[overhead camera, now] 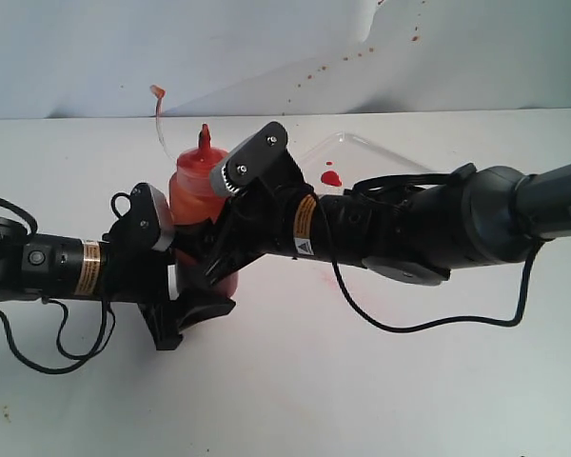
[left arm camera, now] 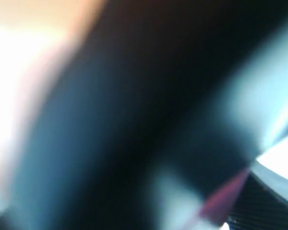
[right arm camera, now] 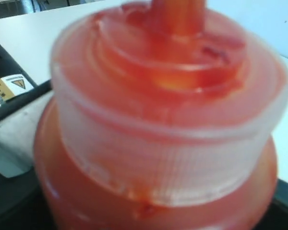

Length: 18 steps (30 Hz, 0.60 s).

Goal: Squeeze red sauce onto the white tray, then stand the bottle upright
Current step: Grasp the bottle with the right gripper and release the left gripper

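The bottle [overhead camera: 192, 190] is held upright left of centre, its red nozzle [overhead camera: 205, 136] pointing up and the thin tip cap [overhead camera: 157, 91] hanging on its tether. Red sauce shows through its wall. My right gripper [overhead camera: 233, 214] reaches across and clasps the bottle, a grey finger pad [overhead camera: 257, 157] against its shoulder. The bottle [right arm camera: 163, 143] fills the right wrist view. My left gripper [overhead camera: 171, 267] straddles the bottle's lower half; its grip cannot be made out. The left wrist view is a dark blur. A red sauce blob [overhead camera: 330, 177] lies on the white tray [overhead camera: 362, 141].
A faint pink smear [overhead camera: 328, 276] marks the table under the right arm. Red splatter dots [overhead camera: 343, 62] run across the back wall. A black cable [overhead camera: 428, 324] loops below the right arm. The left arm [right arm camera: 9, 86] shows beside the bottle.
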Available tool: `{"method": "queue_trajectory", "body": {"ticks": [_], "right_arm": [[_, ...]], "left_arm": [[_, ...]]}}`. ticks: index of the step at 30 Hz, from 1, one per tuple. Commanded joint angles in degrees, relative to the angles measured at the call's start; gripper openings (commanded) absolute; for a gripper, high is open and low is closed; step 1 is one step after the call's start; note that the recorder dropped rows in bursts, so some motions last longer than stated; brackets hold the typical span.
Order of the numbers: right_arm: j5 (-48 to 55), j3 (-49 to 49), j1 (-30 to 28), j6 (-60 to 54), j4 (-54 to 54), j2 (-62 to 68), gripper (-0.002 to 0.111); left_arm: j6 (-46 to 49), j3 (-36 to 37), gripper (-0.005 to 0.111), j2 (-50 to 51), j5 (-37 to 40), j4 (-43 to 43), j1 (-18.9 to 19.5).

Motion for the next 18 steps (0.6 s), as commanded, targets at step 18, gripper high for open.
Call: {"method": "queue_trajectory", "body": {"ticks": [18], "right_arm": [[2.9,-2.0,2.9,-1.4,-4.3,3.3,0.009]], "left_arm": [[-5.3,0.2,0.0,2.3,10.7,5.9,-0.3]]}}
